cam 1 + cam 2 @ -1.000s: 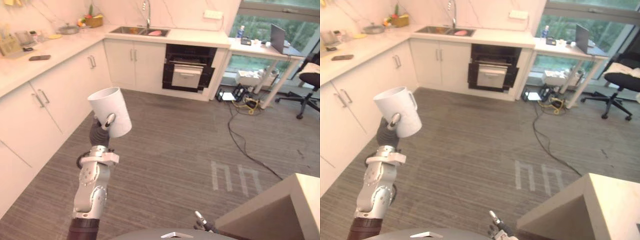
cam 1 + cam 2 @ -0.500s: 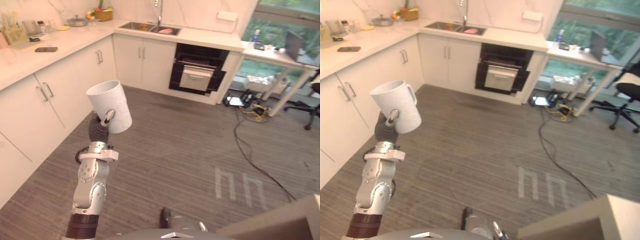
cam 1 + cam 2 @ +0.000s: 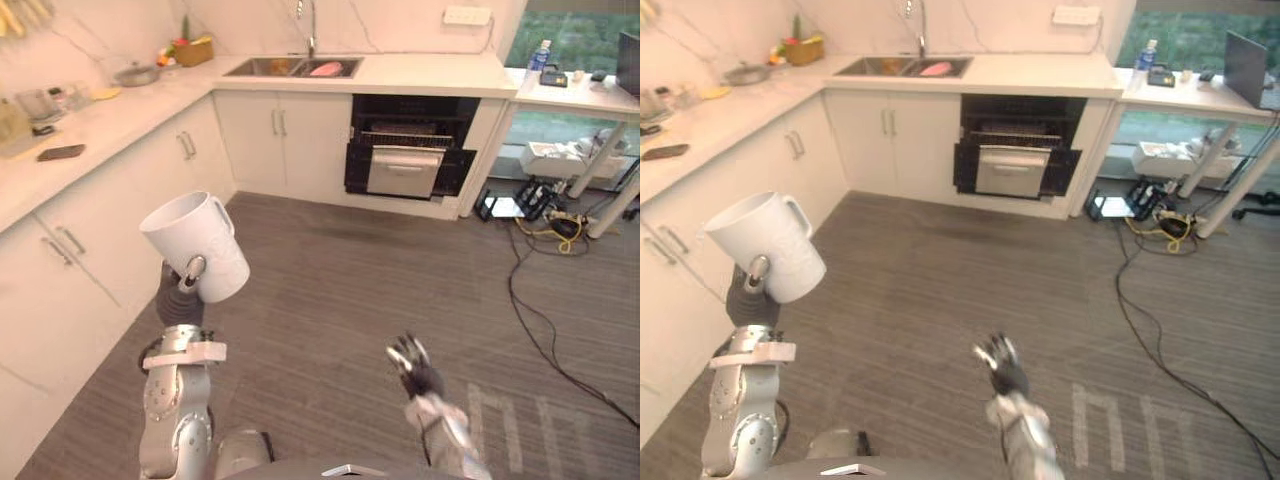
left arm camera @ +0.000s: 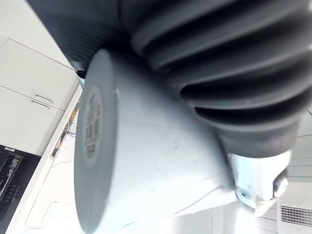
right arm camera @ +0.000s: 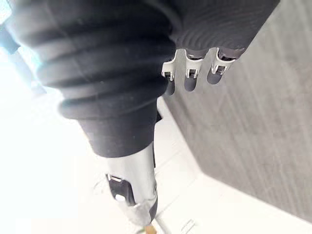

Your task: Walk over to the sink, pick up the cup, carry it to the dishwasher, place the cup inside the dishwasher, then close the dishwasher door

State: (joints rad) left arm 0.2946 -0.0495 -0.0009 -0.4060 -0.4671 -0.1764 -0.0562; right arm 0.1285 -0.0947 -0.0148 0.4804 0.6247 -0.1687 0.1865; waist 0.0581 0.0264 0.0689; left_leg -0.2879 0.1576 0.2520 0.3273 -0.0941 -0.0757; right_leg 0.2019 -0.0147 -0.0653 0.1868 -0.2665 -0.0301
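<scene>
Cup in hand, mid-carry
Left hand grips the cup; right hand is raised, empty and open. Reaching the open dishwasher, loading and closing remain.

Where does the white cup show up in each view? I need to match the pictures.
Left eye view: cup at lower left, tilted, held up by the left hand.
Right eye view: cup near the left edge, in the same hold.
Left wrist view: cup from very close, base toward the camera.
Shared landmark: the open dishwasher, upper middle in both eye views.
</scene>
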